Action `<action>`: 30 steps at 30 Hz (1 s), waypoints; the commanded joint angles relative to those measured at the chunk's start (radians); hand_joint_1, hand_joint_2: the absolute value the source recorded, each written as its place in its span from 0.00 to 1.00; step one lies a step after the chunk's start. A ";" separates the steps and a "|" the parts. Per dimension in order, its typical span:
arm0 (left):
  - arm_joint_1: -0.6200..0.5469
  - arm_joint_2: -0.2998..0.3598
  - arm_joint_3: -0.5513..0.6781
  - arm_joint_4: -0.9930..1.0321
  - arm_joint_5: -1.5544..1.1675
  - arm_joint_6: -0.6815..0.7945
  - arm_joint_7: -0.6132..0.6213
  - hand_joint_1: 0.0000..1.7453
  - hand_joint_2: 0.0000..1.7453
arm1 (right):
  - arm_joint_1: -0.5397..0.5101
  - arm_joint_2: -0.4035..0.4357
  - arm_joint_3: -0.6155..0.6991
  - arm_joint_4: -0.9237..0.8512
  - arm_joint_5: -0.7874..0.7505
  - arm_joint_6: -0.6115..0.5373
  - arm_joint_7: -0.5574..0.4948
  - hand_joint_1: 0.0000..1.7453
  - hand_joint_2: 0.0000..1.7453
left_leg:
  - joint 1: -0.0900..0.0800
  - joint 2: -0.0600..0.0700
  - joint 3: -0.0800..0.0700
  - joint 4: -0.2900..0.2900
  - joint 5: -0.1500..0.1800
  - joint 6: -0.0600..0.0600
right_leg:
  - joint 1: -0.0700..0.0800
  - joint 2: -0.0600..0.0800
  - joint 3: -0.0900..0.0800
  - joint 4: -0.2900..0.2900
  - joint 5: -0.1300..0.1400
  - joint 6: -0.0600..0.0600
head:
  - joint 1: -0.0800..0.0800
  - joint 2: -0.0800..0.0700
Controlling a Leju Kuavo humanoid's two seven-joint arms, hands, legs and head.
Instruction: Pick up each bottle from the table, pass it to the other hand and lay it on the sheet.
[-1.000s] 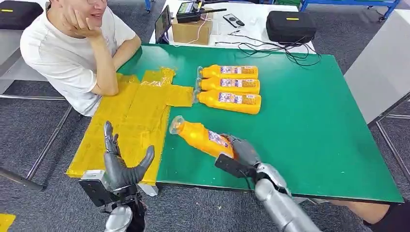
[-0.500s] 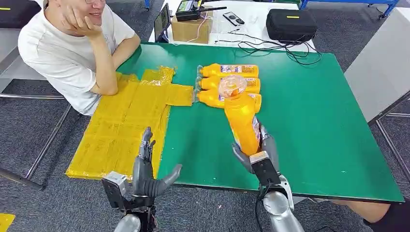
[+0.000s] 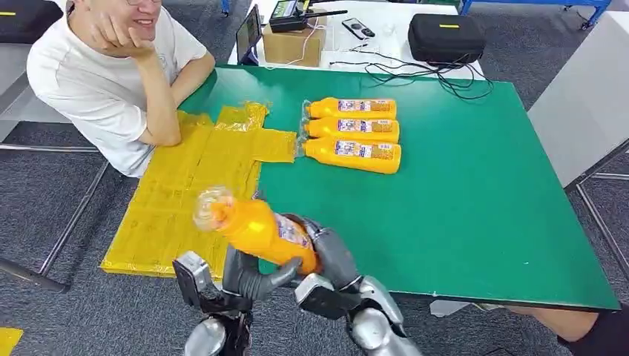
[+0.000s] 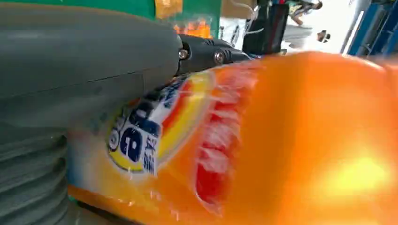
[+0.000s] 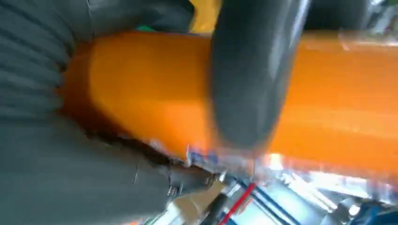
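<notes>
Four orange bottles are seen in the head view: three point(image 3: 350, 132) lie side by side on the green table point(image 3: 482, 193), caps toward the yellow sheet point(image 3: 194, 189), just beside its edge, and the fourth, the held bottle point(image 3: 256, 228), is raised over the table's near edge, tilted, with its clear cap pointed up and toward the sheet. Its base is gripped by the right hand point(image 3: 330, 256), whose fingers are wrapped over the body by the label. The left hand point(image 3: 248, 278) is placed under the same bottle, its thumb pressed against the underside; its fingers are open, not closed round the bottle. In the left wrist view the label point(image 4: 155, 133) is pressed close against that hand's grey cover. In the right wrist view a grey thumb point(image 5: 248, 79) is laid across the orange body. A person point(image 3: 111, 74) in a white shirt is seated at the table's far left corner, an elbow rested by the sheet.
</notes>
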 commanded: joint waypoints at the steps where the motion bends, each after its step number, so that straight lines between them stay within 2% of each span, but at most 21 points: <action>1: -0.053 0.024 -0.035 0.024 0.095 -0.052 0.047 0.00 1.00 | -0.116 0.023 0.256 0.190 -0.026 -0.046 0.019 1.00 1.00 | 0.001 0.004 0.004 -0.001 -0.002 -0.001 | 0.001 0.003 0.003 0.000 -0.001 -0.002 | -0.001 0.000; 3: -0.054 0.036 -0.051 0.015 0.064 -0.037 0.010 0.00 1.00 | -0.124 0.021 0.248 0.210 -0.063 -0.022 0.011 1.00 1.00 | 0.000 0.002 0.004 -0.001 -0.001 -0.001 | 0.001 0.001 0.003 -0.001 -0.001 -0.002 | 0.000 0.000; 9: -0.059 0.038 -0.021 0.017 0.100 -0.049 0.034 0.00 1.00 | -0.134 0.013 0.258 0.246 -0.039 -0.034 0.026 1.00 1.00 | 0.000 0.001 0.005 -0.001 -0.001 -0.001 | 0.001 0.000 0.004 -0.001 -0.001 -0.002 | 0.000 0.000; 10: -0.058 0.036 -0.014 0.020 0.108 -0.051 0.038 0.00 1.00 | -0.132 0.013 0.259 0.247 -0.037 -0.034 0.033 0.82 1.00 | 0.000 0.001 0.003 -0.001 -0.001 -0.001 | 0.001 0.000 0.003 -0.001 -0.001 -0.002 | 0.000 0.000; 11: -0.056 0.031 -0.002 0.020 0.122 -0.049 0.046 0.04 1.00 | -0.131 0.013 0.264 0.251 -0.027 -0.033 0.050 0.05 1.00 | 0.001 0.001 0.005 -0.001 -0.002 -0.002 | 0.001 0.000 0.005 -0.001 -0.002 -0.003 | 0.000 0.000; 12: -0.056 0.030 0.005 0.019 0.127 -0.048 0.049 0.23 1.00 | -0.128 0.012 0.268 0.251 -0.020 -0.037 0.057 0.00 1.00 | 0.001 0.002 0.007 -0.001 -0.003 -0.002 | 0.001 0.000 0.007 -0.001 -0.002 -0.004 | 0.000 0.000; 13: -0.054 0.029 0.013 0.019 0.135 -0.048 0.053 0.89 1.00 | -0.121 0.013 0.269 0.249 -0.017 -0.046 0.062 0.00 0.00 | 0.001 0.001 0.006 -0.001 -0.002 -0.002 | 0.001 0.000 0.005 -0.001 -0.002 -0.003 | 0.000 0.000; 14: -0.051 0.026 0.024 0.017 0.150 -0.047 0.062 1.00 1.00 | -0.116 0.015 0.272 0.251 -0.014 -0.053 0.068 0.00 0.00 | 0.001 0.001 0.005 -0.001 -0.001 -0.001 | 0.001 0.000 0.004 -0.001 -0.001 -0.002 | 0.000 0.000; 25: -0.036 0.026 0.048 0.008 0.212 -0.056 0.098 1.00 1.00 | -0.036 -0.004 0.234 0.159 -0.018 -0.177 0.061 0.00 0.00 | 0.001 0.000 0.006 -0.001 -0.003 -0.001 | 0.001 -0.002 0.006 -0.001 -0.003 -0.003 | 0.000 0.000; 27: -0.043 0.031 0.060 0.008 0.149 0.006 0.079 1.00 1.00 | -0.016 -0.016 0.220 0.131 0.003 -0.208 0.071 0.00 0.00 | 0.001 -0.001 0.002 0.000 -0.001 -0.001 | 0.001 -0.002 0.002 -0.001 -0.002 -0.002 | 0.000 0.000; 28: -0.044 0.032 0.061 0.008 0.149 0.005 0.079 1.00 1.00 | -0.015 -0.018 0.219 0.132 0.003 -0.208 0.071 0.00 0.00 | 0.001 -0.002 0.007 0.000 -0.003 -0.002 | 0.002 -0.003 0.007 0.000 -0.004 -0.004 | 0.000 0.000; 30: -0.059 0.045 0.062 0.019 -0.004 0.098 0.061 1.00 1.00 | -0.004 -0.026 0.212 0.117 0.025 -0.214 0.074 0.00 0.00 | 0.000 -0.001 0.003 -0.001 -0.001 -0.001 | 0.001 -0.002 0.002 -0.001 -0.001 -0.002 | 0.000 0.000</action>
